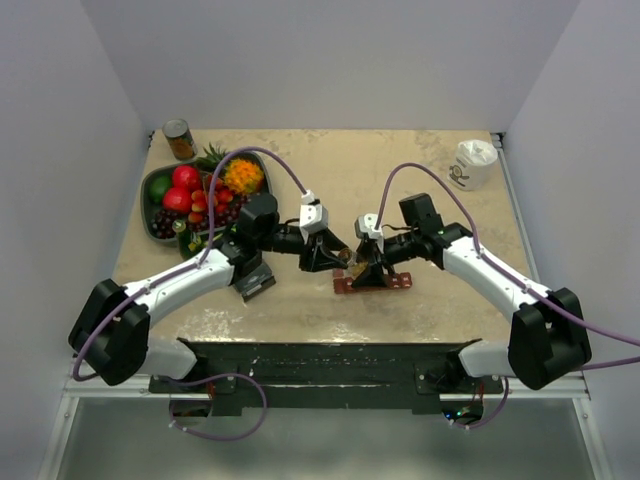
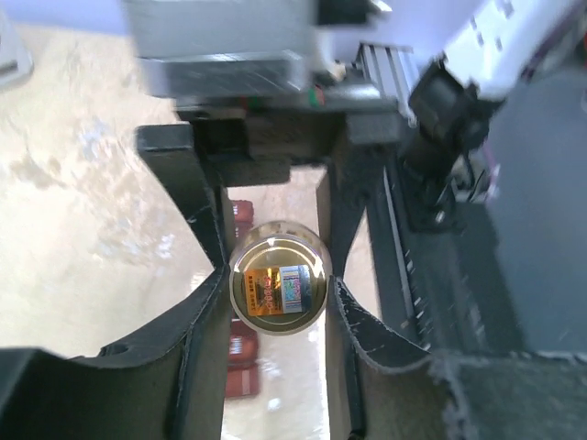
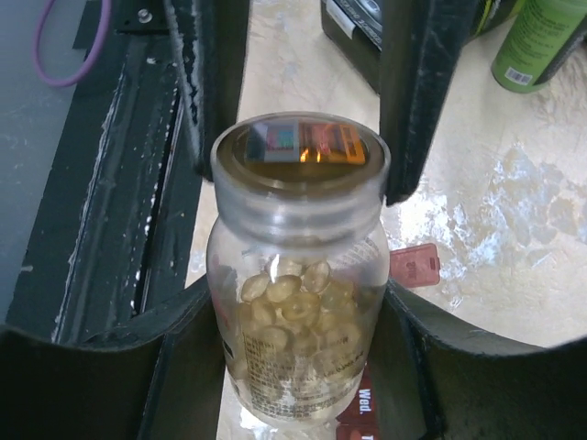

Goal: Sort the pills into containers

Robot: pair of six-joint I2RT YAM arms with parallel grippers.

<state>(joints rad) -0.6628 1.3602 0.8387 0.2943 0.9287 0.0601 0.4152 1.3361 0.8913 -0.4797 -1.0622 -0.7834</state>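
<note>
The left gripper point(image 2: 278, 280) is pinching the cap point(image 3: 298, 147). The right gripper point(image 3: 298, 371) is clamping the bottle point(image 3: 293, 257), with the pills point(image 3: 292, 298) sitting inside, over the containers point(image 3: 415, 266). Bottle-opening is the step in hand, likely calling for a steady twist next.

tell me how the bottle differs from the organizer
The bottle is clear and round; the organizer is a flat dark red strip. The bottle is held between the left gripper and right gripper; the organizer lies on the table. Pills show in the bottle; the organizer's contents are hidden.
</note>
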